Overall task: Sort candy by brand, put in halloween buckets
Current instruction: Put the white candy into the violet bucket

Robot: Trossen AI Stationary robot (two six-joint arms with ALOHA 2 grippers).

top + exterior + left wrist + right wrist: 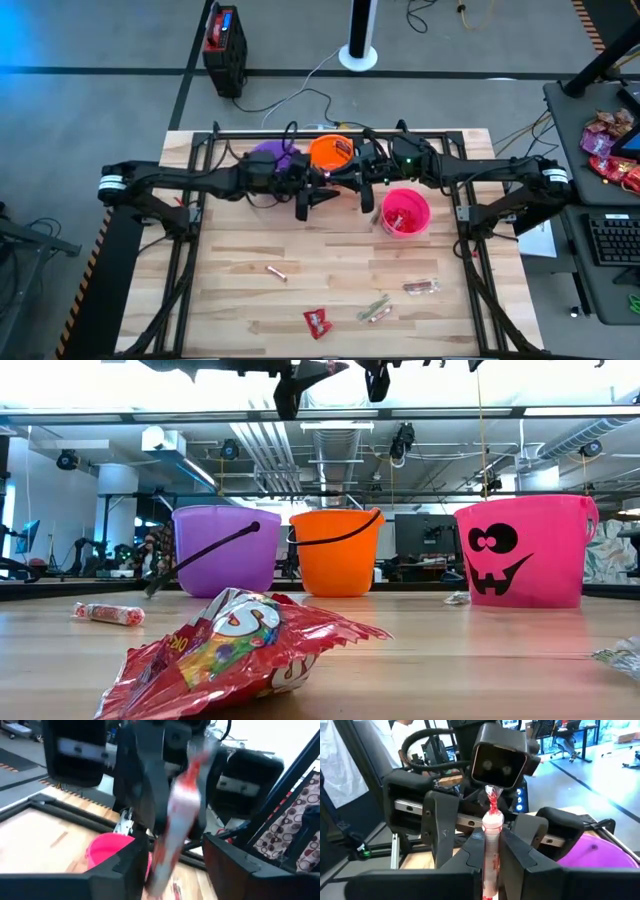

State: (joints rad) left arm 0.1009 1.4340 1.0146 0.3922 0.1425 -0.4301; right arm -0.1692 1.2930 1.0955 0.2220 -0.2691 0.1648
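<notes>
My right gripper [492, 865] is shut on a thin pinkish candy stick [491, 827] with red stripes, high above the table by the near side of the orange bucket [330, 150]. My left gripper [175, 875] faces it and is open, with one finger on either side of the stick's free end [181, 810], not touching it. The purple bucket [268, 155] stands beside the orange one. On the table lie another stick [277, 271], a red packet [318, 322], more sticks [375, 308] and a small bar [420, 288]. My right gripper pinches the candy stick between its two fingers [520, 852]. The stick runs along the fingers, and its twisted wrapper end [491, 795] sticks out past the fingertips toward the left gripper. The gripper comes about level from the table's right, and the stick is lifted clear of the table.
The black frame rails [330, 133] run along the far edge and both sides of the table. The three buckets stand in the far half. In the low view the red packet [230, 650] lies close to the near edge, with the loose stick [108, 614] behind it.
</notes>
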